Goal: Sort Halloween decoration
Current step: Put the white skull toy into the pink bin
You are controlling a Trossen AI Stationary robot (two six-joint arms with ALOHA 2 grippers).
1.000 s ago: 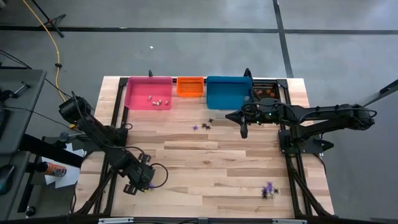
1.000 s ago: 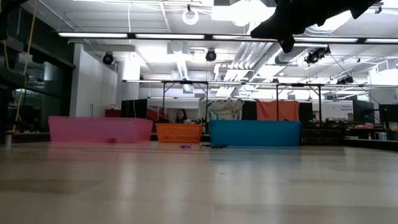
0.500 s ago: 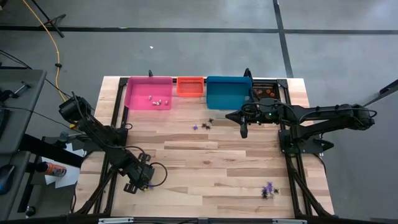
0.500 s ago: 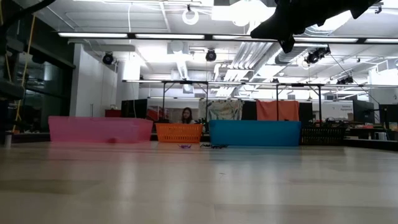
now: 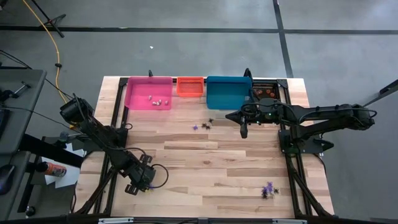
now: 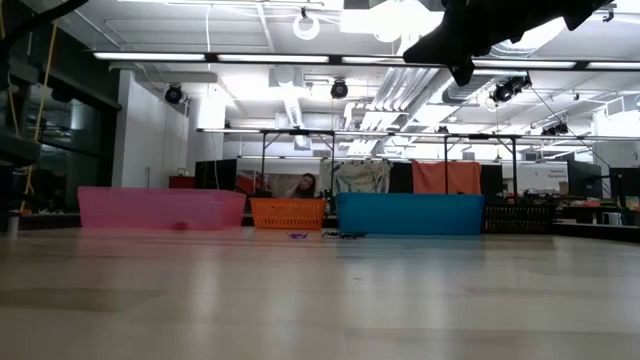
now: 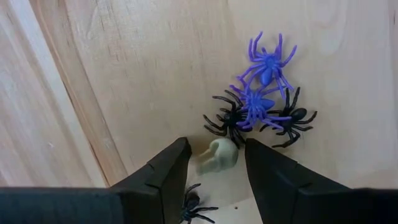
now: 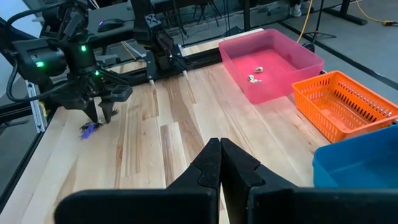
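At the near left part of the desk [image 5: 205, 168], the left gripper [image 7: 214, 163] is reaching down with its fingers parted around a pale skull trinket [image 7: 217, 155], which is lying between them without being pinched yet. Just beyond the skull, purple spiders [image 7: 261, 87] and black spiders [image 7: 287, 121] are lying tangled together, touching one another. The step in hand looks like picking the skull out of this pile; the next move is calling for a close on the skull alone, then a carry to the far pink bin [image 5: 149, 93], where other pale pieces [image 5: 158, 101] are already sitting. The spider legs nearly touching the skull could be dragged along.

Another small cluster of trinkets [image 5: 268, 190] is waiting near the right front edge, and a few more [image 5: 204, 125] are lying in front of the bins. Farther back, the right gripper [image 5: 244, 132] is hanging above the desk with its fingers closed and empty, near the blue bin [image 5: 227, 92]. Open wood is stretching between the left arm and the bins, giving a free path.
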